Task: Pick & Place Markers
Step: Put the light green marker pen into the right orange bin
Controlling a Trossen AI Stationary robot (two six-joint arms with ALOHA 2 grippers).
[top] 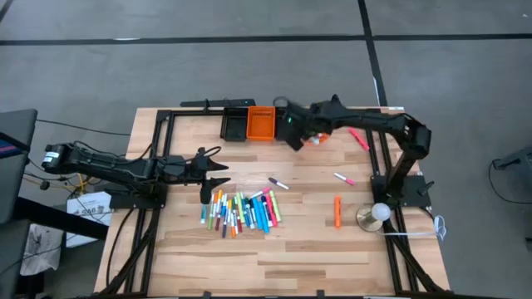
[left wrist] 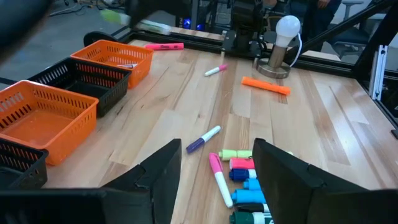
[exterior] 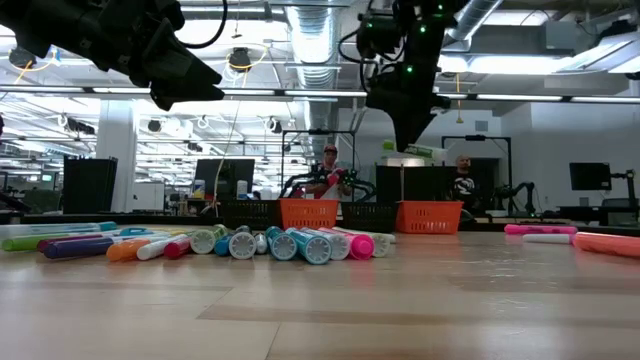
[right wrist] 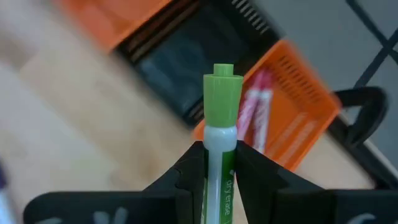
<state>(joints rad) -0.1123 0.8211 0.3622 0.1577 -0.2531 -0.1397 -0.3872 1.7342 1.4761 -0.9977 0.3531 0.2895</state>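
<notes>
The markers (top: 241,212) lie in a mixed-colour heap on the table; it also shows in the low view (exterior: 250,243). Single markers lie apart: purple-white (top: 278,183), pink-white (top: 343,178), orange (top: 337,210) and pink (top: 358,138). My left gripper (top: 219,169) is open and empty, hovering over the heap's far-left side; the left wrist view (left wrist: 217,180) shows its fingers wide apart. My right gripper (top: 293,137) is high over the bins at the far edge, shut on a green-capped marker (right wrist: 221,118). My right gripper pinches the marker's white barrel (right wrist: 220,167) between its two fingers, just behind the green cap (right wrist: 222,93). The marker lies across the fingers, and its capped end sticks out to one side. It is lifted clear, above a black bin and an orange bin.
Orange bins (top: 260,123) and black bins (top: 234,124) stand in a row at the far edge. One orange bin (right wrist: 292,112) holds pink markers. A light bulb on a round base (top: 376,216) stands at the right. Bare wood lies toward the near edge.
</notes>
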